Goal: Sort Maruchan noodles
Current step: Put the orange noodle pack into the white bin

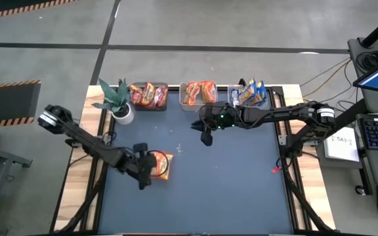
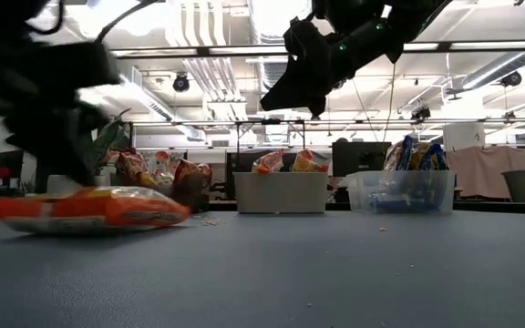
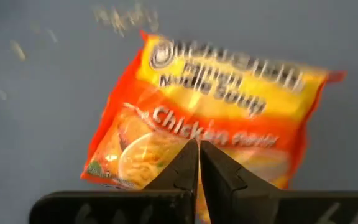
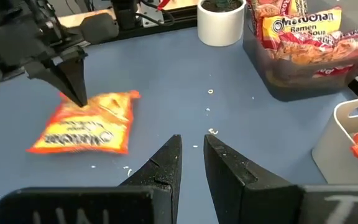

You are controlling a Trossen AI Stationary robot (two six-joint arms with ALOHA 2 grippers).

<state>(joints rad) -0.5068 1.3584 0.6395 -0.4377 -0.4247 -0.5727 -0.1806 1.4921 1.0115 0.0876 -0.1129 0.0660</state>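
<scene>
One orange Maruchan packet lies flat on the dark mat near the table's near-left part; it also shows in the low view and in the left wrist view. My left gripper is shut, pointing down over the packet's left end. My right gripper hangs nearly shut and empty above the mat's far middle, well off the table. The other packets stand in three bins along the far edge: dark red, orange, blue-and-yellow. My left gripper comes from above with shut fingertips at the packet's left end, over its printed face. I cannot tell whether the tips touch the wrapper or pinch any of it. The packet lies flat on the mat.
A white pot with a plant stands at the far-left corner beside the dark-red bin. A white bin sits next to it. Crumbs dot the mat. The mat's middle and near-right part are bare.
</scene>
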